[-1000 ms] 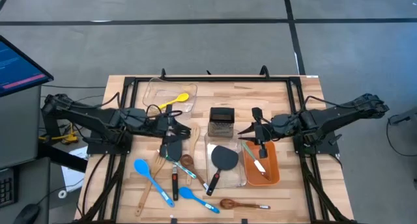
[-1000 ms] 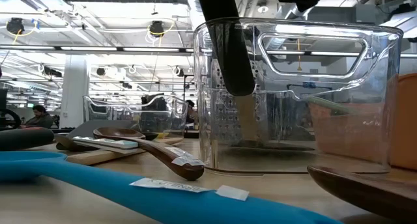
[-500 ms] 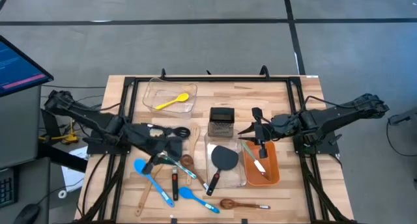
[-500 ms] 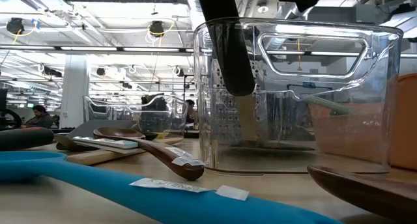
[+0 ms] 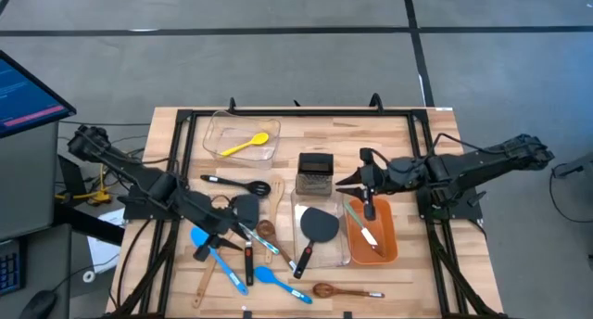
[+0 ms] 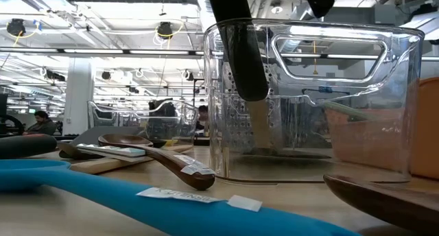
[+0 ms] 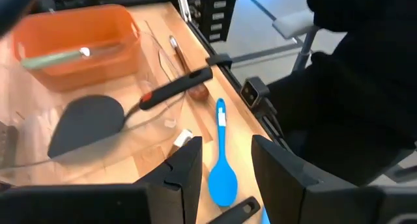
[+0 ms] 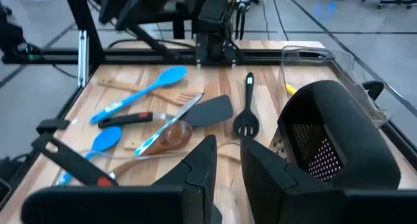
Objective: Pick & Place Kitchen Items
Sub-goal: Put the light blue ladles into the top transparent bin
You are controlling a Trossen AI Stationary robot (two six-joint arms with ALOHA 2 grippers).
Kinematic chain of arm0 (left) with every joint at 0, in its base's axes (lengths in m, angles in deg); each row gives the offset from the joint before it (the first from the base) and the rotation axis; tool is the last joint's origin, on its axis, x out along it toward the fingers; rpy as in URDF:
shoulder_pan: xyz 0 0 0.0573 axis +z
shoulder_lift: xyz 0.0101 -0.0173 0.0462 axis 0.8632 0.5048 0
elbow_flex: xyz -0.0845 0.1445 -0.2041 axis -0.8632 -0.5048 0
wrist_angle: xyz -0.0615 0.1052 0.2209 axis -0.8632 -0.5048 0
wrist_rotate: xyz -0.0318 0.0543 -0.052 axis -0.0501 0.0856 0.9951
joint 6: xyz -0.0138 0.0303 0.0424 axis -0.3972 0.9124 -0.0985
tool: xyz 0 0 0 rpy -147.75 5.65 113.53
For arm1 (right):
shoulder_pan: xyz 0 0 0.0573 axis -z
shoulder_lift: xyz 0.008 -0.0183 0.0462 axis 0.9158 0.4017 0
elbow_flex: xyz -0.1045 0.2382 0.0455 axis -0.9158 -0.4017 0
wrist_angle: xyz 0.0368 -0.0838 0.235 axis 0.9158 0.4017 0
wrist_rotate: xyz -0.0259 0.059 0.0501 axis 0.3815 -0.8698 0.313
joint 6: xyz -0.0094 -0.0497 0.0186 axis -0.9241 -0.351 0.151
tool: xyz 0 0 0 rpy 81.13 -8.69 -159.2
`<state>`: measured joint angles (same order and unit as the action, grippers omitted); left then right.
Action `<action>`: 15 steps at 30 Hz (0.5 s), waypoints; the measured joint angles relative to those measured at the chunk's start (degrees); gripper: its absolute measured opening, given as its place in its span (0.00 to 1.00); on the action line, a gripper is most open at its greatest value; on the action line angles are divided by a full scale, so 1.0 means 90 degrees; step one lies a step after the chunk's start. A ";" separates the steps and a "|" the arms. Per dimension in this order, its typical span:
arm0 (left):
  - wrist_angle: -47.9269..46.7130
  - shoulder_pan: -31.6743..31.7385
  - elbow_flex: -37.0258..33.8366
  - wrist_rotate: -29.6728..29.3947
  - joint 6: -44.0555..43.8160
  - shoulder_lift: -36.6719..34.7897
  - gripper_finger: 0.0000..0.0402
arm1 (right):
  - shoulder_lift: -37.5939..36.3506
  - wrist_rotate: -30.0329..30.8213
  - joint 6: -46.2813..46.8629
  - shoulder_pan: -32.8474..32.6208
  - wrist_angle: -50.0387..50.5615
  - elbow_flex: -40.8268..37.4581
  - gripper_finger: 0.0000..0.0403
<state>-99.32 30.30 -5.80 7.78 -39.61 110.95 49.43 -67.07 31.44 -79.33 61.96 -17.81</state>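
Loose kitchen items lie at the near left: two blue spoons [image 5: 215, 254] [image 7: 221, 175], a black turner [image 5: 246, 209], a black slotted spoon [image 5: 236, 183] and wooden spoons [image 5: 338, 289]. My left gripper [image 5: 232, 237] [image 7: 225, 185] hangs open above this pile, slanting down, with nothing between its fingers. A steel grater [image 5: 316, 172] [image 8: 339, 136] stands mid-table. My right gripper [image 5: 352, 182] [image 8: 228, 168] hovers just right of it, narrowly open and empty. A second black turner [image 5: 320, 224] leans in the clear bin [image 5: 344, 256].
An orange bin [image 5: 389, 240] beside the clear one holds a pale-handled utensil. A clear bin at the far left [image 5: 215, 133] holds a yellow spoon [image 5: 250, 144]. A black frame [image 5: 296, 110] borders the table. Bare wood lies at the far middle.
My left gripper has swung from beside the slotted spoon toward the table's near edge, over the utensil pile, tipping further down; its opening is unchanged. The slotted spoon, which the arm covered before, now shows lying on the table. My right gripper has rolled slightly in place.
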 joint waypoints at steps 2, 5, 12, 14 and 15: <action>0.0014 -0.0083 0.0000 -0.0003 -0.0089 0.0135 0.29 | 0.0000 0.0000 0.0004 0.0045 -0.0072 0.0000 0.16; -0.0009 -0.0140 0.0036 -0.0010 -0.0141 0.0399 0.29 | 0.0000 0.0000 0.0001 0.0137 -0.0136 0.0000 0.16; 0.0021 -0.0148 0.0799 -0.0096 0.0574 0.0987 0.29 | 0.0000 0.0000 0.0001 0.0410 -0.0164 0.0000 0.16; 0.0023 -0.0148 0.1036 -0.0222 0.0813 0.1146 0.29 | 0.0000 0.0000 0.0001 0.0465 -0.0153 0.0000 0.16; 0.0041 -0.0139 0.1138 -0.0281 0.0891 0.1222 0.29 | 0.0000 0.0001 0.0001 0.0480 -0.0152 0.0000 0.16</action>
<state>-98.96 29.04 4.44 5.25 -31.59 121.94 49.43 -67.06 31.45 -75.01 60.60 -17.81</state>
